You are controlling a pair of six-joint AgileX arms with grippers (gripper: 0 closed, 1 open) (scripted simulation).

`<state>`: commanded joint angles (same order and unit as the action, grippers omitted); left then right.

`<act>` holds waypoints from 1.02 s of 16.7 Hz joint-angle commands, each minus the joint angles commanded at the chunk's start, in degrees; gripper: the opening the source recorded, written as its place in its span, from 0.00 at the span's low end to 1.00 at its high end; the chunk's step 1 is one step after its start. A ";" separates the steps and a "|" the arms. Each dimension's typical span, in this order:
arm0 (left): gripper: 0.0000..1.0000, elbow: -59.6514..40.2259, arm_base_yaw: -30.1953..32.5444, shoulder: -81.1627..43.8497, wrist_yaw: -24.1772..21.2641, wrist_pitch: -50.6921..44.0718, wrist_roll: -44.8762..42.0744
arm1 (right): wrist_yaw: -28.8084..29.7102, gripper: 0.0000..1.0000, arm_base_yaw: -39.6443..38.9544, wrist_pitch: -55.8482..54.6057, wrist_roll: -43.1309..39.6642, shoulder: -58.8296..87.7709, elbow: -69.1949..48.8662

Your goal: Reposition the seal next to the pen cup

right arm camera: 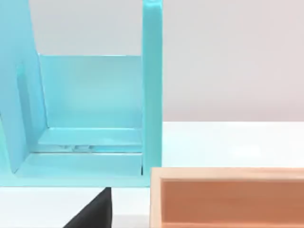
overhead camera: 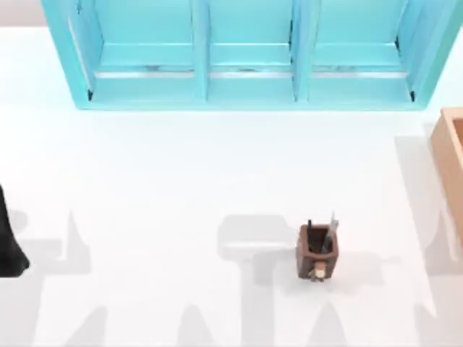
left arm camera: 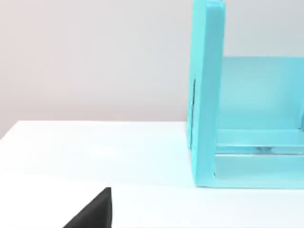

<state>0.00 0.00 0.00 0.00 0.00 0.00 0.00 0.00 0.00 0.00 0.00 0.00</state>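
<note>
1. White counter (overhead camera: 181, 166). My left arm (overhead camera: 11, 242) is parked at its left edge; I cannot tell the left end effector's (left arm camera: 95, 211) state.
2. The pen cup (overhead camera: 317, 249) stands right of centre, well apart from that arm. I cannot tell where the seal lies.
3. Risk: a blind reach could topple the cup, or strike the box (overhead camera: 452, 166) or the shelf (overhead camera: 246, 58) beyond.

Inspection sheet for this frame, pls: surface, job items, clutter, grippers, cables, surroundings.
Surface: white table, bare apart from shadows.
Job's things: pen cup upright, right of centre near the front edge, holding a dark pen and a grey pen.
Clutter: turquoise shelf along the back; light-wood box at the right edge.
Grippers: left arm parked at the left edge; left gripper and right gripper each seen as a dark tip facing the shelf.
Cables: nothing seen.
Surroundings: plain pale wall.
</note>
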 joint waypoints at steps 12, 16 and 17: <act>1.00 -30.01 -4.27 -32.64 0.02 -24.04 -4.46 | 0.00 1.00 0.00 0.00 0.00 0.00 0.00; 1.00 -49.32 -6.91 -57.34 -0.06 -40.11 -7.41 | 0.00 1.00 0.00 0.00 0.00 0.00 0.00; 1.00 -53.95 -7.56 -63.26 -0.08 -44.12 -8.15 | 0.00 1.00 0.00 0.00 0.00 0.00 0.00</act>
<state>-53.95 -7.56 -63.26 -0.08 -44.12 -8.15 0.00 0.00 0.00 0.00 0.00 0.00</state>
